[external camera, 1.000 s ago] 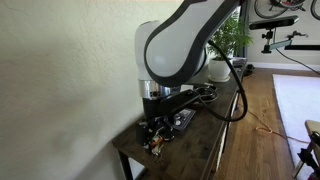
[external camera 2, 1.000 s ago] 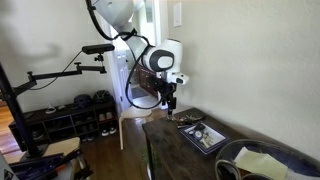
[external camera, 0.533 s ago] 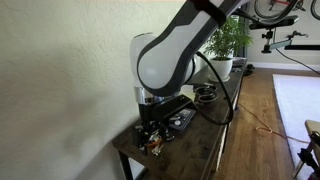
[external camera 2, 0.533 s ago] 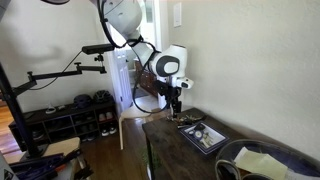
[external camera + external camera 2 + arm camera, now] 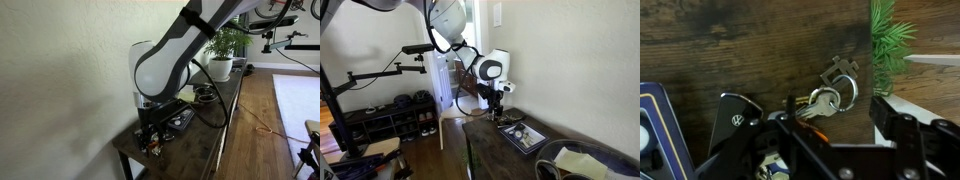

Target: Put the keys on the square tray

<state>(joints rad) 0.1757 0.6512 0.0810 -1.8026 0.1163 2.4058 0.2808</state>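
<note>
While hanging low over the wooden table (image 5: 740, 40), just beside the square tray (image 5: 652, 125), holding the gripper (image 5: 830, 135) spread wide, apparently empty; straddling the keys (image 5: 825, 102), lying on the wood between the fingers (image 5: 902, 135), trailing lengthwise toward that tray.

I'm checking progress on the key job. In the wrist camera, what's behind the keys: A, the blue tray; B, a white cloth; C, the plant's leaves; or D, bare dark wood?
D: the keys show against the dark wood tabletop, with the blue tray off at the left edge.
</note>
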